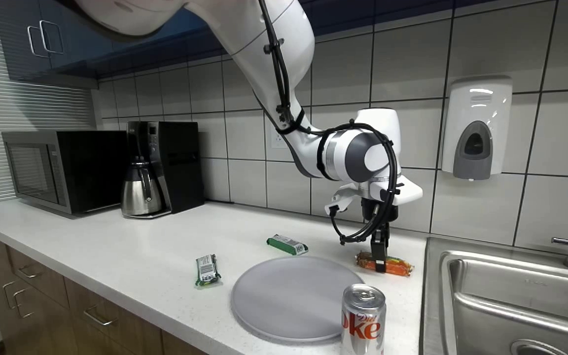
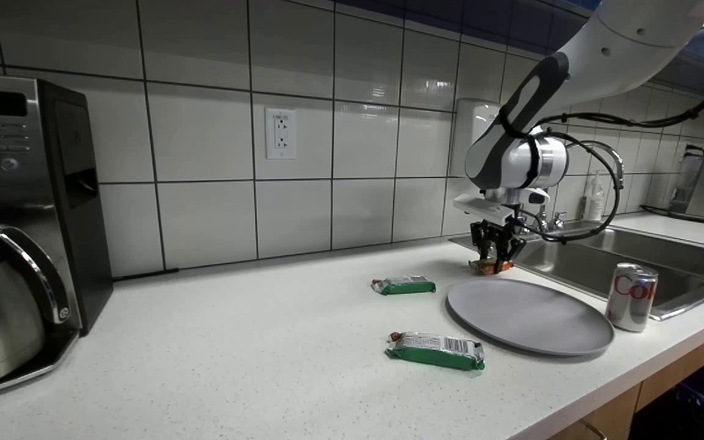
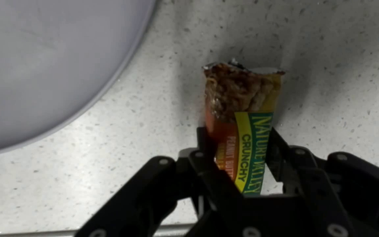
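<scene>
An orange-wrapped granola bar (image 3: 242, 95) with a green and yellow label lies on the white counter close to the sink's edge. My gripper (image 3: 239, 141) points down over it, with one black finger pressed to each long side, so the jaws are shut on the bar about its middle. The bar's near end is hidden behind the gripper in the wrist view. In both exterior views the orange wrapper (image 1: 398, 266) sticks out beside the fingertips, at counter height. A round grey plate (image 1: 299, 298) sits right beside the bar, apart from it.
Two green-wrapped bars (image 1: 287, 244) (image 2: 436, 352) lie on the counter beyond the plate. A Diet Coke can (image 1: 363, 323) stands upright at the plate's rim. The steel sink (image 1: 433, 301) borders the counter; a tiled wall (image 2: 291, 214) runs behind. A coffee maker (image 1: 180, 167) and microwave (image 1: 91, 167) stand farther off.
</scene>
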{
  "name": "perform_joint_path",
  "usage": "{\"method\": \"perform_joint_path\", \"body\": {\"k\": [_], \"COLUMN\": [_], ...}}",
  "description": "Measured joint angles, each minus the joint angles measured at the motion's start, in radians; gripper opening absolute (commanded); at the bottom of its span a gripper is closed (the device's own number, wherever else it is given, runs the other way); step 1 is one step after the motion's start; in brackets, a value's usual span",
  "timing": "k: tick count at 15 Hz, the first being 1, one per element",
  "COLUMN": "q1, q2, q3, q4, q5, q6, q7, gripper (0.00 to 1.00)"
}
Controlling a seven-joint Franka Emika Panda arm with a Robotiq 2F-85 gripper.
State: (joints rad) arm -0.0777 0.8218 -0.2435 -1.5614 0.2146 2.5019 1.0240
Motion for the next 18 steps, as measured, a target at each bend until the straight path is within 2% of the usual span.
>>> {"method": "perform_joint_path", "body": {"k": [10,18], "q1": [0.000,0.012], "q2": [-0.052,-0.163], "q3": [0.013,0.040], "q4": [-0.013,-0.132], "q5": [0.000,-0.006], "q6": [-0.014,-0.019], "q7": [-0.044,-0.156], "gripper": [0.18,0.18]}}
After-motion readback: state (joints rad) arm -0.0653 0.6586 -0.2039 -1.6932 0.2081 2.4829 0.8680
